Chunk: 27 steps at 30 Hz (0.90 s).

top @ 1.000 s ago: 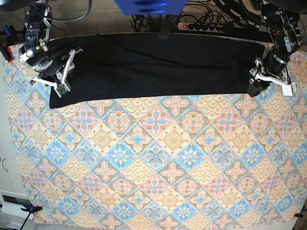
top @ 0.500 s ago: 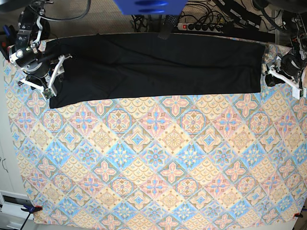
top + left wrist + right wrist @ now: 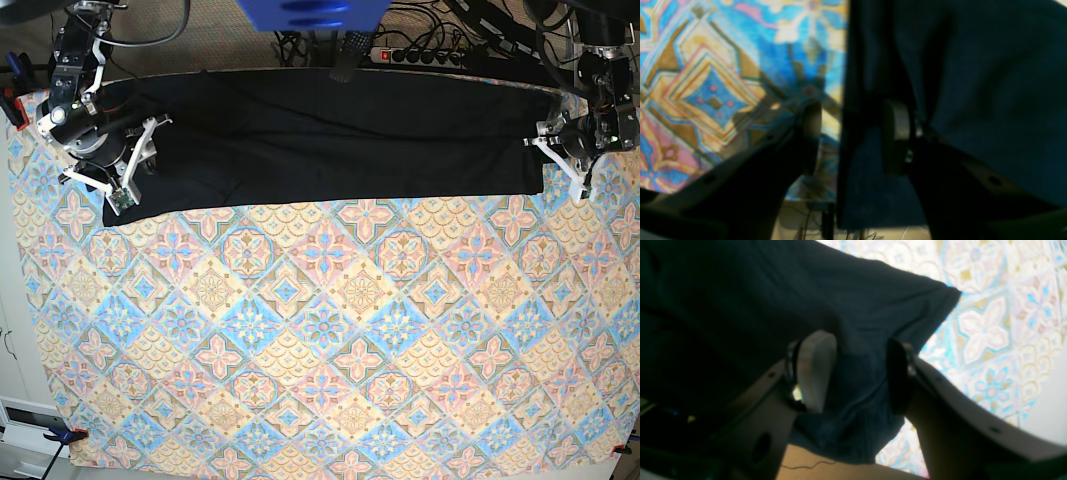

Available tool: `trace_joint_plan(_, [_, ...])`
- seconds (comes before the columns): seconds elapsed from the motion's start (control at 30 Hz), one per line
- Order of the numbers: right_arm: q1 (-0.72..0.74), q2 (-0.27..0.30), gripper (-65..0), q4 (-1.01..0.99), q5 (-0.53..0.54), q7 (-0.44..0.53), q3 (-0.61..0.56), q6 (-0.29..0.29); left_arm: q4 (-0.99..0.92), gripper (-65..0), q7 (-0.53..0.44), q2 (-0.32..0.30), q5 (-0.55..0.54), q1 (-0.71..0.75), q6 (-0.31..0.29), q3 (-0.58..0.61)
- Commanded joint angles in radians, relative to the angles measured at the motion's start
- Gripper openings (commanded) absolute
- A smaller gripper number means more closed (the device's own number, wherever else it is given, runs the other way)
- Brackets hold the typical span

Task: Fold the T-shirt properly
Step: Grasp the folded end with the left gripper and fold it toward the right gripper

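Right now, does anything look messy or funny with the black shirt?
A little. The T-shirt lies as a long band along the tablecloth's far edge. Its end near the right gripper is bunched and wrinkled, not flat. Nothing looks torn or spilled.

Readable text: none in any view.
T-shirt (image 3: pixel 330 140): plain black cloth, no print legible.
Bench cover (image 3: pixel 330 340): flower-and-diamond pattern only, no letters or numbers.
Power strip (image 3: pixel 425 55): too small to read any marking.
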Motion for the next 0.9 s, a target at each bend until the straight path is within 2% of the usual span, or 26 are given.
trace_joint_plan(0.0, [0.003, 0.011, -37.1, 0.016, 0.005, 0.013, 0.006, -0.002, -0.01, -36.1, -0.014, -0.016, -0.005, -0.007, 0.001, 0.029])
trace_joint_plan(0.1, [0.003, 0.011, -37.1, 0.016, 0.005, 0.013, 0.007, -0.002, -0.057, -36.1, -0.056, -0.011, -0.011, -0.009, 0.001, 0.092])
trace_joint_plan(0.23, [0.004, 0.011, -37.1, 0.016, 0.005, 0.013, 0.007, -0.002, -0.062, -36.8, -0.064, 0.035, -0.014, -0.006, -0.001, 0.113])
trace_joint_plan(0.37, [0.018, 0.011, -37.1, 0.016, 0.005, 0.011, 0.007, -0.002, -0.045, -38.4, -0.06, 0.088, -0.014, 0.0, -0.07, 0.113])
trace_joint_plan(0.47, [0.024, 0.011, -37.1, 0.014, 0.005, 0.01, 0.007, -0.002, -0.001, -47.8, 0.006, 0.115, -0.026, 0.002, -0.125, 0.107])
trace_joint_plan(0.57, [0.024, 0.011, -37.1, 0.014, 0.005, 0.01, 0.007, -0.002, 0.03, -60.6, 0.024, 0.119, -0.071, 0.0, -0.13, 0.103])
trace_joint_plan(0.63, [0.024, 0.011, -37.1, 0.014, 0.005, 0.01, 0.007, -0.002, 0.035, -65.0, 0.027, 0.119, -0.094, -0.001, -0.13, 0.074])
trace_joint_plan(0.87, [0.024, 0.011, -37.1, 0.014, 0.005, 0.01, 0.007, -0.002, 0.033, -65.0, 0.021, 0.119, -0.111, -0.009, -0.13, -0.144])
